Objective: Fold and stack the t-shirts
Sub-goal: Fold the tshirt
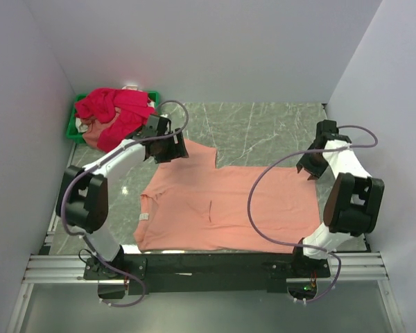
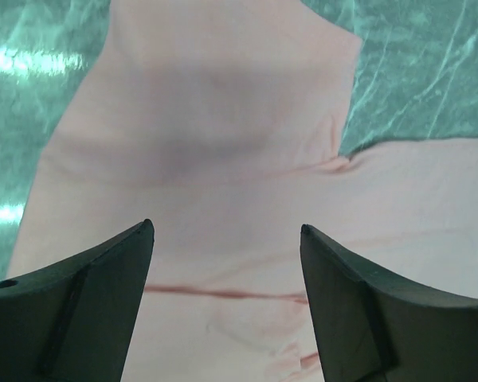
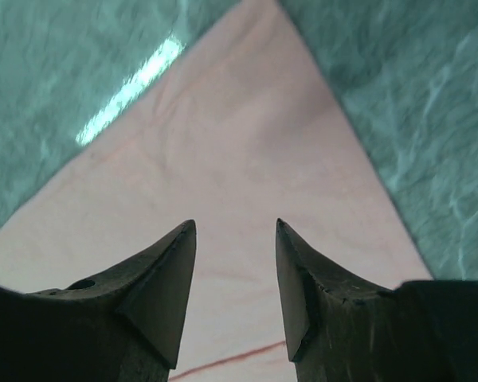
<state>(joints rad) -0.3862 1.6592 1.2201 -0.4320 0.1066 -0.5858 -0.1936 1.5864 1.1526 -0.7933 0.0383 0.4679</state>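
While the salmon t-shirt [image 1: 229, 208] lies spread flat on the table [image 1: 263, 125] between my arms, both my grippers hang empty: the left gripper [image 2: 227, 231] gapes over its far sleeve [image 2: 215, 119], the right gripper [image 3: 235, 223] has jaws parted above a far hem corner [image 3: 255, 95]. The cloth looks light, limp and sure to sag, so I'd pinch edges and corners, not the middle. The crimson t-shirts [image 1: 114, 111] sit heaped in the green bin [image 1: 71, 128] at the far left.

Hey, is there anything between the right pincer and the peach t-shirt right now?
Nothing. The right wrist view shows the right pincer open directly over a corner of the peach t-shirt, with only bare cloth showing between its jaws.
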